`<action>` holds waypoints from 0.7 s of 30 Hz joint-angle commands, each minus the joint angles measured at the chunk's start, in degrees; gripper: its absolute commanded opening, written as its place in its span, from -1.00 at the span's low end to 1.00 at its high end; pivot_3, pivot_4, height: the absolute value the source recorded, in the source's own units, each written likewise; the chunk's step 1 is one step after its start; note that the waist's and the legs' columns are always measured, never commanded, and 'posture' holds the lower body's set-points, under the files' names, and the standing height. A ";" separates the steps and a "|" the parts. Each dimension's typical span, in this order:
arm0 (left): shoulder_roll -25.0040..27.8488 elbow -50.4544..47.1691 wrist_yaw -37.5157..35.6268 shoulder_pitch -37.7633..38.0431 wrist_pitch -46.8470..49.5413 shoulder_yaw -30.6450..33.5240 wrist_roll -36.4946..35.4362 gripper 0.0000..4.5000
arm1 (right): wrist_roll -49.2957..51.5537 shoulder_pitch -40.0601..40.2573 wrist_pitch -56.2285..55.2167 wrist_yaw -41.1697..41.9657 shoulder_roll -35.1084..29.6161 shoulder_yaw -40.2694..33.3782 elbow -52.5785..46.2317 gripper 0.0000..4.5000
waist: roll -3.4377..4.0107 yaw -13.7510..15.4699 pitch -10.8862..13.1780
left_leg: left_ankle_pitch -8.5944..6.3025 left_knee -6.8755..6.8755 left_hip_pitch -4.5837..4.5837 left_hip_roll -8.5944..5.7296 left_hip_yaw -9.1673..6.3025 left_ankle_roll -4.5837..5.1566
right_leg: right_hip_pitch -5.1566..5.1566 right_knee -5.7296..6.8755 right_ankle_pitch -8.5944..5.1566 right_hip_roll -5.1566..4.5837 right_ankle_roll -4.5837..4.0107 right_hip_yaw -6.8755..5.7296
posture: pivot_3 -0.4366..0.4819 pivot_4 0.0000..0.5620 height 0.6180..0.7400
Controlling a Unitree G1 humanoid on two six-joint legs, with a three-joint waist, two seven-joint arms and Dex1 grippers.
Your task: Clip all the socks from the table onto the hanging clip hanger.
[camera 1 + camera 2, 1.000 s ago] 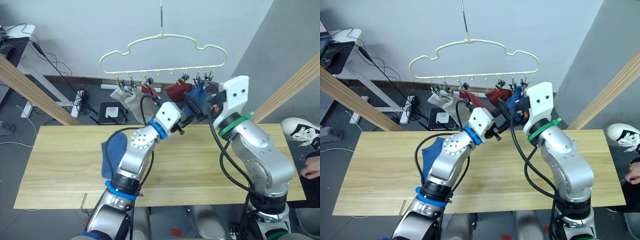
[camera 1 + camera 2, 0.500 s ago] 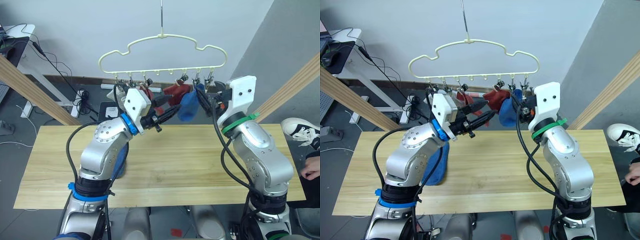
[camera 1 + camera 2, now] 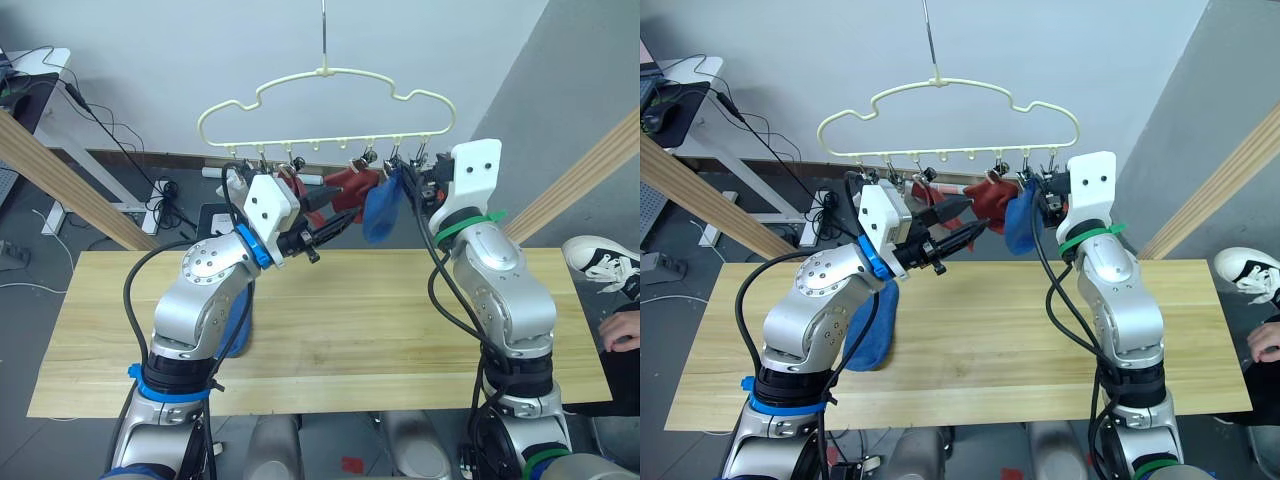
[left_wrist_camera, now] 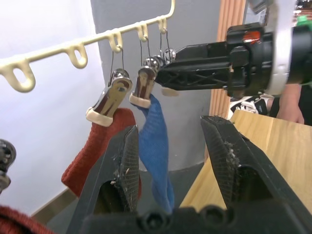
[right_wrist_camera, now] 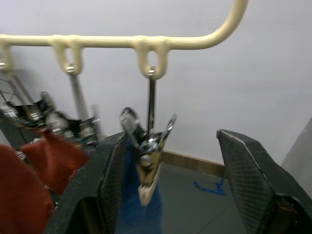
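The left pincer [image 4: 168, 161] is standing spread and empty, facing a blue sock [image 4: 157, 146] now dangling from a clip on the clip hanger [image 3: 325, 72]. The right pincer [image 5: 168, 185] is also gaping wide, straddling an empty end clip. If either arm is bumping the frame while pulling away, the swinging hanger could be shaking a shallowly clipped sock loose. Hanging, I am counting two rust red, one blue, and grey ones partly hidden; one blue sock [image 3: 872, 335] is lying on the surface [image 3: 400, 320].
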 commanded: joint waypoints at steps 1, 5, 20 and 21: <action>0.33 -1.43 -0.17 0.29 -1.65 -0.44 0.64 0.00 | -0.70 -0.97 -2.10 -0.90 0.58 -0.84 -0.81 0.36 | 0.00 0.00 0.00 | 0.00 0.00 0.00 0.00 0.00 0.00 | 0.00 0.00 0.00 0.00 0.00 0.00 | -0.30 0.12 1.00; 0.15 -1.33 -0.09 0.34 -1.96 -0.66 0.99 0.00 | -0.68 -1.05 -2.36 -1.54 1.61 -0.80 -0.75 0.36 | 0.00 -0.01 0.00 | 0.00 0.00 0.00 0.00 0.00 0.00 | 0.00 0.00 0.00 0.00 0.00 0.01 | -0.31 0.12 1.00; -0.09 -1.73 0.16 0.53 -2.07 -1.22 1.49 0.00 | -0.03 -2.04 -2.00 -1.12 3.75 -0.46 -0.36 -0.04 | 0.00 -0.02 0.00 | 0.00 0.00 0.00 0.00 0.00 0.00 | 0.00 0.02 0.00 0.00 -0.01 0.01 | -0.30 0.13 1.00; -0.10 -1.77 0.17 0.55 -2.03 -1.23 1.50 0.00 | 0.05 -2.17 -2.01 -1.24 4.05 -0.59 -0.23 -0.04 | 0.00 -0.02 0.00 | 0.00 0.00 0.00 0.00 0.00 0.00 | 0.00 0.02 0.00 0.00 -0.01 0.01 | -0.30 0.13 1.00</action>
